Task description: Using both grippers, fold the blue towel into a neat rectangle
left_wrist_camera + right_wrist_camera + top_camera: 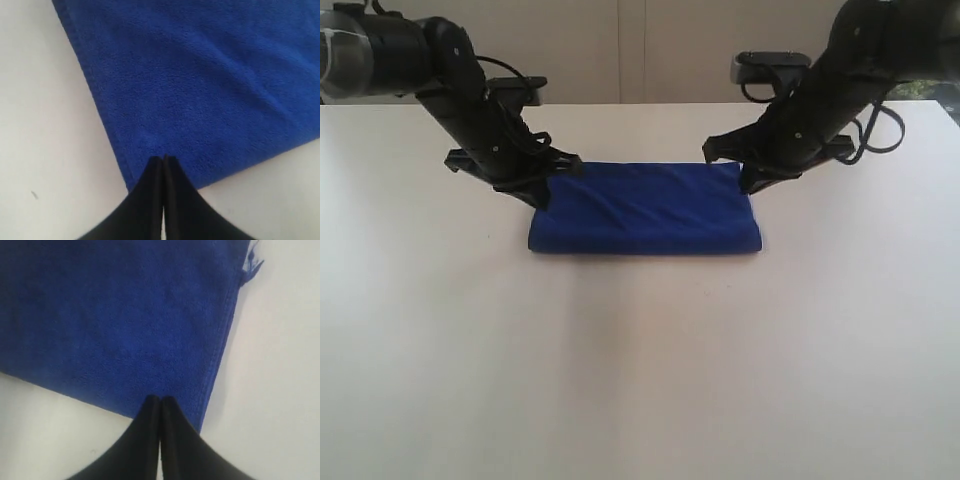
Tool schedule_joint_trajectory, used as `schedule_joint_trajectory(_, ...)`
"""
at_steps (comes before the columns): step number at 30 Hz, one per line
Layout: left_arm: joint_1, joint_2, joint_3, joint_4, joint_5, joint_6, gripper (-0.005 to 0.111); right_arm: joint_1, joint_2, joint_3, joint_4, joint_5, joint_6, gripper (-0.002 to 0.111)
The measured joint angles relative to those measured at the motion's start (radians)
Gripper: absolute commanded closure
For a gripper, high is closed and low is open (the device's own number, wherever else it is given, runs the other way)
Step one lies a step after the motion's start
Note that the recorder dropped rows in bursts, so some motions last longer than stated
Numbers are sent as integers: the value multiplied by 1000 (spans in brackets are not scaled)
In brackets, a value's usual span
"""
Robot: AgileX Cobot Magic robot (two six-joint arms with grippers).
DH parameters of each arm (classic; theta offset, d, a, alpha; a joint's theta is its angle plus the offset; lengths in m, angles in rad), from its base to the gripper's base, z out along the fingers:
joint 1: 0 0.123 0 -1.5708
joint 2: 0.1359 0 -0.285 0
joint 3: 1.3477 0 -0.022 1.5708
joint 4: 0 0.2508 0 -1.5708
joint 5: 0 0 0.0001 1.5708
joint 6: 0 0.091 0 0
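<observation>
Open table (640, 380) around blue towel (645, 208); left pincer (542, 195), right pincer (751, 186) block far corners.

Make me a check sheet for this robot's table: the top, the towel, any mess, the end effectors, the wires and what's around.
Surface: white table, plain and smooth.
Job's things: blue towel lies folded in a rectangle, lightly wrinkled; loose threads stick out at one corner.
Clutter: nothing seen.
End effectors: left end effector and right end effector each sit at a far corner of the towel, jaws together; whether cloth is pinched in the left one cannot be told, none is in the right.
Cables: black cables loop along the arms, above the table and off the towel.
Surroundings: pale wall behind the table.
</observation>
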Motion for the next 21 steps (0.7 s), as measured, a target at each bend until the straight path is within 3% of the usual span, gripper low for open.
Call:
schedule_joint_trajectory(9,0,92,0,-2,-135,-19,107,0,147,0,0,-99,6,108)
schedule_joint_trajectory(21,0,129,-11,0,-79,-44,107,0,197,-2,-2,-93,6,108)
